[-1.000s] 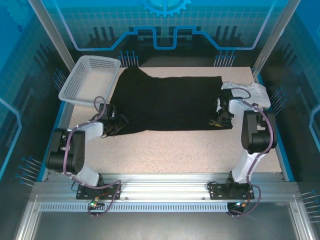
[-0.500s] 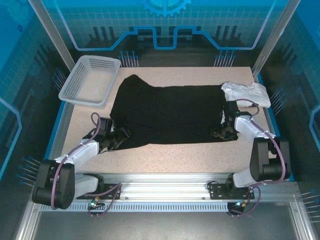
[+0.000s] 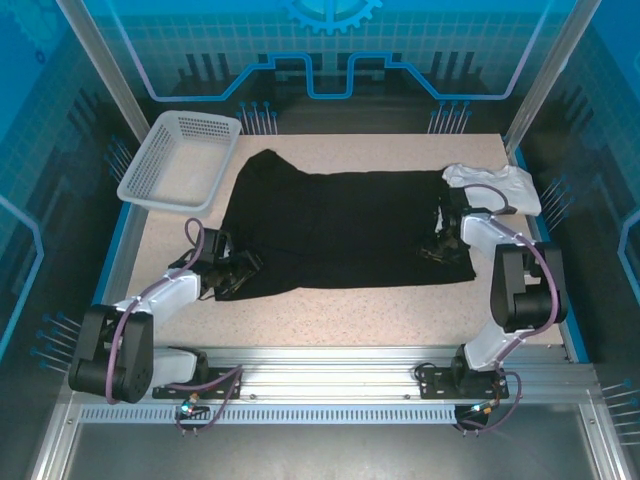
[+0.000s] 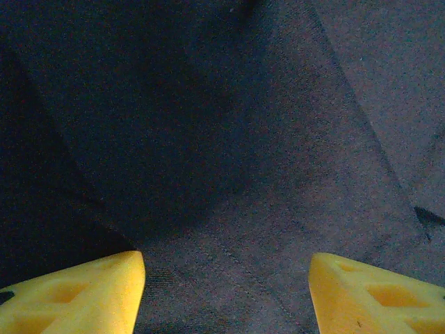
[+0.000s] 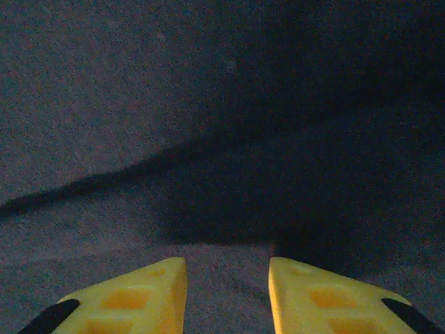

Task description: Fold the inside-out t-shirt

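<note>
Claw on the left (image 4: 226,257) stands open: in the left wrist view its yellow fingers (image 4: 83,292) sit wide apart at the lower corners, with black cloth lying flat in the broad gap between them. From above, this claw (image 3: 232,272) rests at the near left corner of the t-shirt (image 3: 340,225), low on the cloth.

The right claw (image 5: 227,263) has its yellow fingers (image 5: 125,299) only a narrow gap apart, dark cloth showing through that gap. I cannot tell whether a fold is pinched there or the tips merely rest on the fabric. From above, it (image 3: 437,247) sits on the right end of the t-shirt, close to the near edge.

The t-shirt is black and matt, spread sideways across the middle of the speckled surface (image 3: 340,310), between the two claws. It lies mostly flat. Its left end is broader and runs up toward the far side, while the right end is squarer. Close up, the weave looks fine and greyish, crossed by long shallow creases and seam lines.

A white basket (image 3: 140,170) stands at the far left corner, just beside the t-shirt's left end. A small white garment (image 3: 495,185) lies crumpled at the far right, touching the t-shirt's far right corner.
</note>
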